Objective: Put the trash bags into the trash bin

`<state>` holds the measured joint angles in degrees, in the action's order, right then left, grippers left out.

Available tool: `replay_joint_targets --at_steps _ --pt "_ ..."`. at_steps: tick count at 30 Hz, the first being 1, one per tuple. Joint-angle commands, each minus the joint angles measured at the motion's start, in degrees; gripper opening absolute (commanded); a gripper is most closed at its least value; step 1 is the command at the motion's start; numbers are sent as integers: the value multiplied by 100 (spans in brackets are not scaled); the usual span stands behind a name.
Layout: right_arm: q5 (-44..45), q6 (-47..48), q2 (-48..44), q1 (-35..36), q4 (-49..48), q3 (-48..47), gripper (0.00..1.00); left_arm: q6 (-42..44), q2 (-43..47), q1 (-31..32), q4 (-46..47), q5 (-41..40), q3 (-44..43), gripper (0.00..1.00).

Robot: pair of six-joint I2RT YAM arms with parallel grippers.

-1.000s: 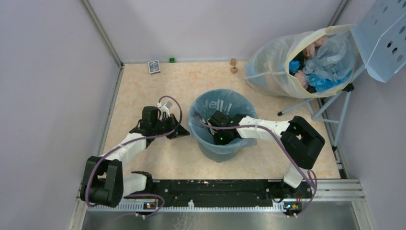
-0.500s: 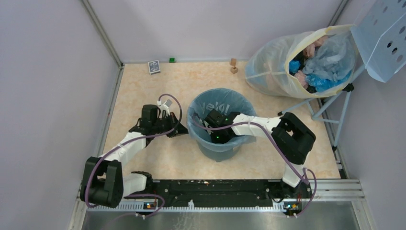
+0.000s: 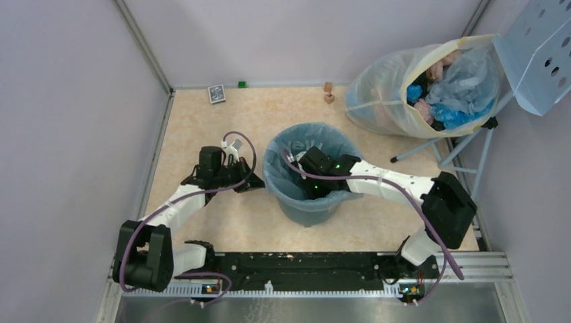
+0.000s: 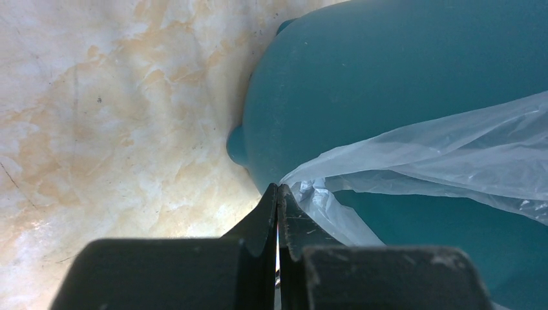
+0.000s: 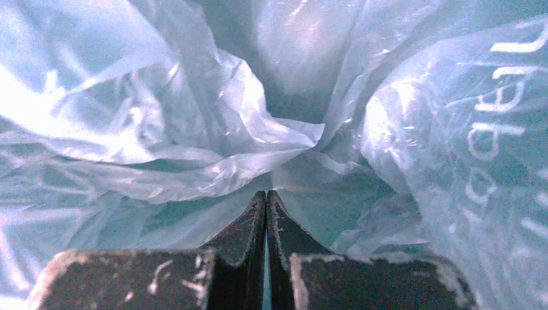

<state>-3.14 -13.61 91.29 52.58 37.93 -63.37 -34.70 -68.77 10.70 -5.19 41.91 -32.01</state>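
Shift: right elbow (image 3: 448,205) is swinging outward.
Left gripper (image 4: 278,187): pinching bag (image 4: 452,155) beside bin (image 4: 388,64).
Right gripper (image 5: 266,192): pressing shut inside bag.

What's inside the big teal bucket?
A crinkly pale-blue trash bag lines the bin, and the right gripper, shut, is down inside it. The bin's bottom is hidden under the bag.

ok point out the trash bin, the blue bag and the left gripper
trash bin (image 4: 388,71): left wrist view, bare teal side wall
trash bag (image 3: 304,139): top view, far inner side with lettering
left gripper (image 4: 278,191): left wrist view, between its closed fingertips
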Motion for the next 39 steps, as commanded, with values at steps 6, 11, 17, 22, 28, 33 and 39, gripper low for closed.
replay_joint_targets --at_steps 6,11,17,22,28,33,39 --pt "226 -98 -994 -29 222 -333 0 269 163 11 -279 -251 -365 0" --pt "296 -28 -1332 -25 557 -999 8 522 506 2 -1108 -1074 -663 10" --pt "646 -37 -1653 -28 688 -1472 29 500 1045 -20 -1974 -1974 -900 30" --pt "1131 -182 -2231 -28 568 -1479 43 642 1586 -74 -2876 -3007 -1370 45" --pt "1890 -335 -3050 -42 748 -1415 66 1085 2275 -77 -3135 -2581 -2408 86" --pt "2329 -416 -3603 -46 922 -1535 71 896 2093 -60 -3247 -1819 -3312 99" --pt "3008 -764 -4135 -52 974 -1102 78 859 1498 544 -3392 -2069 -3820 94"
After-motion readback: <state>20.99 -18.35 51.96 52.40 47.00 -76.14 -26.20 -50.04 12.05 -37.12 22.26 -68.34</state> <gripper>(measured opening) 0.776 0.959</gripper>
